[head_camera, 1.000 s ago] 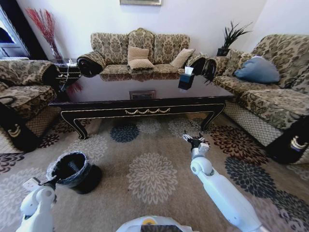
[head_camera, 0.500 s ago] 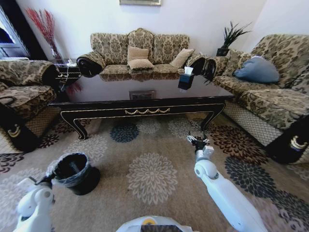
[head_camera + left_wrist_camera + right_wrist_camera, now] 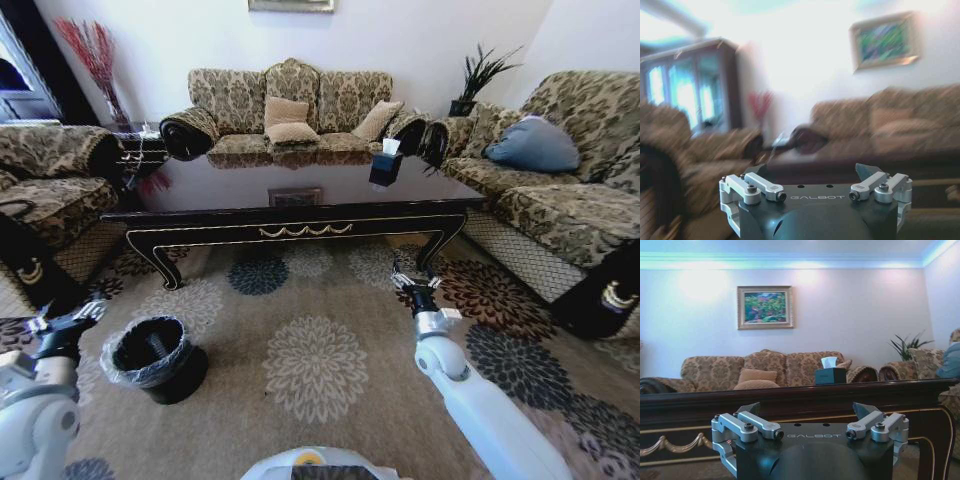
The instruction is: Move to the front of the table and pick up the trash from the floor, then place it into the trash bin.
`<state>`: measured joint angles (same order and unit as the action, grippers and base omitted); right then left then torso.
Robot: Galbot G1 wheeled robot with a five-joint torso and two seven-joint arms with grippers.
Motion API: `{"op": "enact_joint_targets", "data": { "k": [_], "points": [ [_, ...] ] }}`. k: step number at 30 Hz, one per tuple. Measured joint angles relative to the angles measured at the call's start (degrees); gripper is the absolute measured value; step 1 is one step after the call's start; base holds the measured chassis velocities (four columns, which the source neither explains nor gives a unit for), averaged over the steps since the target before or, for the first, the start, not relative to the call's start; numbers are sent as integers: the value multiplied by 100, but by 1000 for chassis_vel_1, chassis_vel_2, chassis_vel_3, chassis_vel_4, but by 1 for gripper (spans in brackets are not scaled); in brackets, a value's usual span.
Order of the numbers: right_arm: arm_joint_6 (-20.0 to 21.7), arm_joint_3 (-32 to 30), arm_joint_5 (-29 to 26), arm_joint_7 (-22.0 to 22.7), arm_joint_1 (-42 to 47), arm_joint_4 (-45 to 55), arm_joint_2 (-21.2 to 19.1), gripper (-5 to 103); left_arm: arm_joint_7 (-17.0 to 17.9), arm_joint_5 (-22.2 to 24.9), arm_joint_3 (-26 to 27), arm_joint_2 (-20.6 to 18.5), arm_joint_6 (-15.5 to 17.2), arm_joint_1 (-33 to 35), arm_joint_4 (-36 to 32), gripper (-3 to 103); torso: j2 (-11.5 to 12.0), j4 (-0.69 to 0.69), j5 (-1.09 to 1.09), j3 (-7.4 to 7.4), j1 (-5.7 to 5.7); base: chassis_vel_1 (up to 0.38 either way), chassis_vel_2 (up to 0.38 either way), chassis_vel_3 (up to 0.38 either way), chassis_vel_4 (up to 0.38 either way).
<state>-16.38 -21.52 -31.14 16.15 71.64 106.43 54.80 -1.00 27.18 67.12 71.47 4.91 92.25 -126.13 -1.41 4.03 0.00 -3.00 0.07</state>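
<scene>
My right gripper (image 3: pixel 417 283) is held well above the carpet (image 3: pixel 310 370) in front of the table (image 3: pixel 300 215), fingers spread, holding nothing. My left gripper (image 3: pixel 65 321) — fingers also apart and empty — sits just beside the trash bin (image 3: pixel 150 355), which stands on the floor well short of the table. No trash is discernible on the busy floral pattern. Risk: small scraps blend into the pattern, so a descent may close on bare carpet — or the left arm may nudge the bin.

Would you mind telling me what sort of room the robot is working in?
Most likely a home living room: patterned fabric sofas surround a long glossy dark wooden coffee table on a floral carpet.
</scene>
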Motion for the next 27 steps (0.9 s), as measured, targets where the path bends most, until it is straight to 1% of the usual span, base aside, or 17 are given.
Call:
{"op": "enact_joint_targets", "data": {
  "k": [1, 2, 3, 4, 5, 6, 9, 11, 12, 15, 17, 21, 23, 27],
  "points": [
    [-63, -83, 74, -89, 138, 44, 6, 100, -214, -102, -19, 129, -326, 19, -10, 100, -1, 0, 2, 0, 0, 0, 0, 0, 0],
    [-139, -176, 177, -179, 297, 92, 24, 100, -420, -300, -59, 334, -739, 48, -11, 100, 0, 2, 1, 0, 0, 0, 0, 0, 0],
    [-178, -233, 240, -221, 386, 122, 42, 100, -479, -418, -81, 441, -899, 65, -8, 100, -1, 0, 0, 0, 0, 0, 0, 0, 0],
    [-220, -322, 342, -263, 530, 182, 75, 100, -524, -601, -153, 676, -1131, 115, -2, 100, 0, -1, 1, 0, 0, 0, 0, 0, 0],
    [-233, -376, 397, -274, 625, 243, 102, 100, -501, -650, -243, 886, -1227, 189, -21, 100, 0, -2, 0, 0, 0, 0, 0, 0, 0],
    [-233, -376, 397, -274, 625, 243, 102, 100, -501, -650, -243, 886, -1227, 189, -21, 100, 0, -2, 0, 0, 0, 0, 0, 0, 0],
    [-210, -472, 511, -222, 779, 420, 141, 100, -339, -687, -441, 1243, -1265, 362, -203, 100, -1, -3, 0, 0, 0, 0, 0, 0, 0],
    [-106, -545, 636, -138, 850, 564, 139, 100, -202, -800, -526, 1376, -1257, 465, -355, 100, 0, -2, 2, 0, 0, 0, 0, 0, 0],
    [-106, -545, 636, -138, 850, 564, 139, 100, -202, -800, -526, 1376, -1257, 465, -355, 100, 0, -2, 2, 0, 0, 0, 0, 0, 0],
    [91, -682, 701, -5, 975, 878, 71, 100, -1, -821, -591, 1431, -1145, 574, -499, 100, 0, -2, 1, 0, 0, 0, 0, 0, 0],
    [176, -825, 672, 12, 1091, 1082, -6, 100, 38, -822, -602, 1420, -1099, 620, -533, 100, 0, -2, 0, 0, 0, 0, 0, 0, 0],
    [246, -1066, 566, -68, 1272, 1292, -115, 100, 9, -804, -622, 1408, -1064, 665, -591, 100, 0, -1, 0, 0, 0, 0, 0, 0, 0],
    [272, -1249, 434, -233, 1428, 1439, -175, 100, -54, -804, -624, 1402, -1061, 694, -618, 100, 0, -1, 1, 0, 0, 0, 0, 0, 0],
    [277, -1373, 349, -328, 1524, 1527, -204, 100, -77, -805, -625, 1395, -1056, 702, -624, 100, 0, -1, 0, 0, 0, 0, 0, 0, 0]
  ]
}}
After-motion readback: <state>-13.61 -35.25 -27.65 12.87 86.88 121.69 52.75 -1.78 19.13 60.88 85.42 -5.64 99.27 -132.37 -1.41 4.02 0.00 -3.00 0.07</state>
